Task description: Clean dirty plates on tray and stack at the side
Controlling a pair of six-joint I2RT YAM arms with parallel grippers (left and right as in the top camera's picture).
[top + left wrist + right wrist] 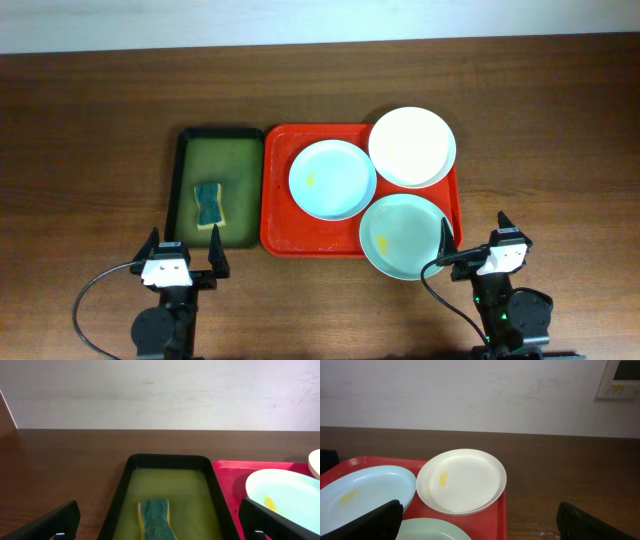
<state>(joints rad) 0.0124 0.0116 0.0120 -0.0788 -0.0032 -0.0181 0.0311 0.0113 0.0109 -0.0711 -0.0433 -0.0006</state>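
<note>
- Three dirty plates [332, 180] on the red tray [285, 235]: pale blue plate at its left-centre, white plate [411, 147] over its far right corner, pale green plate [402, 236] overhanging its near right rim
- Each shows a yellow smear
- Dark green tray [185, 180] abuts the red tray's left side, sponge [208, 204] inside
- Left hand [184, 235] near-left of the red tray, released, empty
- Right hand [473, 225] at its near right corner, released, empty

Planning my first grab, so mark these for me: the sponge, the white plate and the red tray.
sponge [208, 204]: overhead view, middle of its blue-green top.
white plate [465, 482]: right wrist view, centre of its inside.
red tray [297, 236]: overhead view, bare floor at its lower left in the picture.
</note>
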